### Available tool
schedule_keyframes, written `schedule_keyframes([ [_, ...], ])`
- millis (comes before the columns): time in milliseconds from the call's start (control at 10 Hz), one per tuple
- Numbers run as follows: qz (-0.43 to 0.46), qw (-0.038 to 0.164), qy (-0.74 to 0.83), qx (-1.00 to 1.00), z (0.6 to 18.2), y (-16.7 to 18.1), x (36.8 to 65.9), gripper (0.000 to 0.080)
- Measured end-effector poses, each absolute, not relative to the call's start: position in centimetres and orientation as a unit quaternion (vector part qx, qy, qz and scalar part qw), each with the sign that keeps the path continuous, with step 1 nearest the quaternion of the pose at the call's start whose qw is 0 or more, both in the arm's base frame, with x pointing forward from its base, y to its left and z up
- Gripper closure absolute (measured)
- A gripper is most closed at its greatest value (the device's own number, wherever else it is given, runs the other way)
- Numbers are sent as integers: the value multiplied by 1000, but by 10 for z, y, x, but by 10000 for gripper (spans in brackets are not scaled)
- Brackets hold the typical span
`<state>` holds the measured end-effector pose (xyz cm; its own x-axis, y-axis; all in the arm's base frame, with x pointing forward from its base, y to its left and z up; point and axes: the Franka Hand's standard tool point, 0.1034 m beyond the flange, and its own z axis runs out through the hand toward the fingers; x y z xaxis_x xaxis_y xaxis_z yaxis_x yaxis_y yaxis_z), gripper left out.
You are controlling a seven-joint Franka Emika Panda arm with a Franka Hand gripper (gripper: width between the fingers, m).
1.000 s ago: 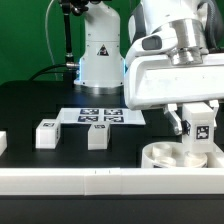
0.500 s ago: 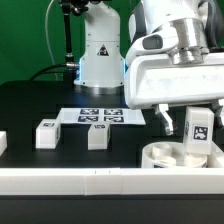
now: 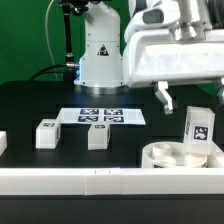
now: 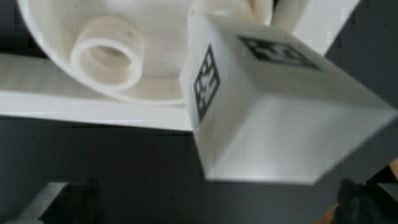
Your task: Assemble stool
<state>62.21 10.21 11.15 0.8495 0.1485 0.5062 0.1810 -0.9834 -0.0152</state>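
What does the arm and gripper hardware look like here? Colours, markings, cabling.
Glossy white arm with a rounded base bearing a triangular warning sticker; black cable runs beside it. Gripper: boxy white body, short pale fingers.

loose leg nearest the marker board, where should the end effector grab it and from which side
Probably from straight above, closing on two flat opposite side faces of the leg: it is a short block sitting free on the table, with the other loose leg well apart.

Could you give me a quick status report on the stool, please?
Hand open, just above one leg. That leg standing on the seat. Two more legs loose on the table. Nothing blocking.
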Motion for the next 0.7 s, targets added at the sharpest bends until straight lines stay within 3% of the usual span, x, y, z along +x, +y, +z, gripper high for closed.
schedule_keyframes([
  [600,-241,32,-86,-966,102,104,618,151],
  [700,-181,36,-88,-979,96,107,611,151],
])
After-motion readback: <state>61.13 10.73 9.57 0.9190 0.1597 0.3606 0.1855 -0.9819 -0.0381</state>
